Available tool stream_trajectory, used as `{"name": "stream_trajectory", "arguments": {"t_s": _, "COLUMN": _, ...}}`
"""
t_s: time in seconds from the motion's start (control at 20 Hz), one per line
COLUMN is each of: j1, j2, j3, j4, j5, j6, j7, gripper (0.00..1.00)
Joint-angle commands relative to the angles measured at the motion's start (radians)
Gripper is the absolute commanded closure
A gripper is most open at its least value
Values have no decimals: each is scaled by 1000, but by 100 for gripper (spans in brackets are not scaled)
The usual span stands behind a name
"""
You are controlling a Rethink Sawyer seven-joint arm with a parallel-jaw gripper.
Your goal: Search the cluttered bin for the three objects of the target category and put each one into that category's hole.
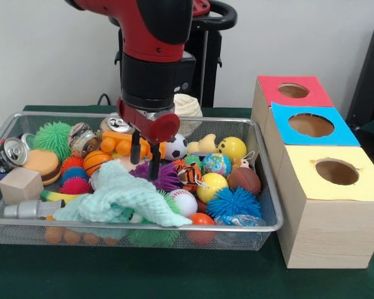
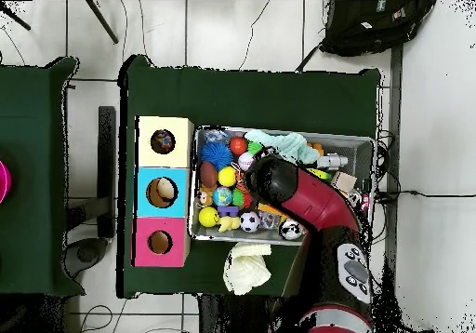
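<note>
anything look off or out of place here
A pale cloth lies crumpled on the table outside the wire bin, by the robot's base. Another light green cloth sprawls over the toys, hiding some.

Bin's [image 2: 364, 143] middle under the arm [image 2: 307, 199]

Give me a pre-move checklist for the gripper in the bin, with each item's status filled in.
1. Gripper over the wire bin: ok, it hangs above the middle of the clutter.
2. Jaws open and empty: ok, two fingers hang apart with nothing between them.
3. Thing directly under the jaws: cannot tell, the purple spiky ball and mint cloth both lie there.
4. Cloth covering items: not ok, it drapes over toys at the front.
5. Holes in the red box, blue box and yellow box unobstructed: ok from the front view.
6. Target category: cannot tell.
</note>
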Motion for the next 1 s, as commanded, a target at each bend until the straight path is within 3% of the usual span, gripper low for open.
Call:
{"name": "stream_trajectory", "arguments": {"t_s": 0.05, "j1": -40, "j2": -14, "j3": 7, "j4": -74, "j5": -43, "j6": 32, "j7": 59, "gripper": 0}}
{"name": "stream_trajectory", "arguments": {"t_s": 0.3, "j1": -52, "j2": -13, "j3": -4, "j4": -89, "j5": -55, "j6": 29, "j7": 47, "gripper": 0}}
{"name": "stream_trajectory", "arguments": {"t_s": 0.7, "j1": -28, "j2": 87, "j3": -24, "j4": -134, "j5": -56, "j6": -62, "j7": 82, "gripper": 0}}
{"name": "stream_trajectory", "arguments": {"t_s": 1.0, "j1": -65, "j2": 146, "j3": 53, "j4": -135, "j5": -53, "j6": -130, "j7": 68, "gripper": 0}}
